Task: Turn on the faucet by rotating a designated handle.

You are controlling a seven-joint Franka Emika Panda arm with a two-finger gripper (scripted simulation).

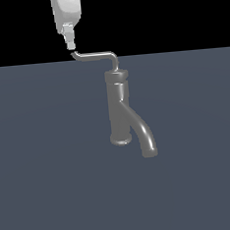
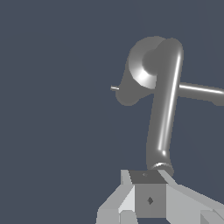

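The grey faucet point(image 1: 117, 107) stands upright on its flared base, its thick spout point(image 1: 144, 134) curving down toward the exterior view's right. From its top the thin handle point(image 1: 97, 55) runs out toward the exterior view's left and ends in a small upturned tip. My white gripper point(image 1: 70, 44) hangs straight above that tip, touching or almost touching it. Its fingers look pressed together, with nothing between them. In the wrist view the handle point(image 2: 166, 109) stretches from just past my gripper point(image 2: 148, 183) to the faucet point(image 2: 142, 65) top, and the spout point(image 2: 201, 92) sticks out sideways.
A flat dark blue-grey floor point(image 1: 52, 167) lies under and around the faucet. A small thin pin point(image 2: 114, 88) pokes out beside the faucet's base in the wrist view.
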